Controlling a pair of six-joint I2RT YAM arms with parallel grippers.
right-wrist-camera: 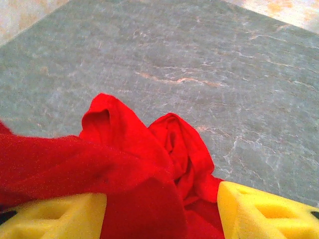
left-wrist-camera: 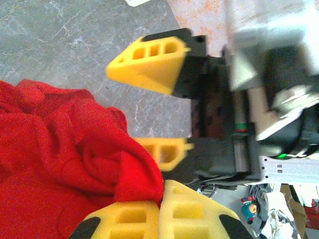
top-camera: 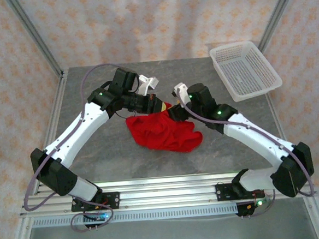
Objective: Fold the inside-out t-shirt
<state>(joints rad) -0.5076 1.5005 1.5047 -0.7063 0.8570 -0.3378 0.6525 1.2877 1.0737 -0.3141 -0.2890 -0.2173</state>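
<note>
The inside-out t-shirt [top-camera: 163, 131] lies as a crumpled bright red heap in the middle of the table, its upper edge lifted between the two arms. My left gripper [top-camera: 160, 104] is shut on a fold of that edge; in the left wrist view its yellow foam pads [left-wrist-camera: 129, 216] press together with red fabric [left-wrist-camera: 75, 164] pinched in the seam. My right gripper [top-camera: 173, 113] faces it closely and is open. Its pads [right-wrist-camera: 50, 216] stand wide apart, and loose red cloth [right-wrist-camera: 144, 164] drapes between them without being pinched. The left wrist view also catches the right gripper [left-wrist-camera: 129, 107] with its jaws spread.
A white mesh basket [top-camera: 245, 70] stands at the back right corner of the grey stone-patterned table [top-camera: 96, 151]. A metal frame post [top-camera: 33, 35] rises at the back left. Bare tabletop lies ahead of the shirt [right-wrist-camera: 199, 59].
</note>
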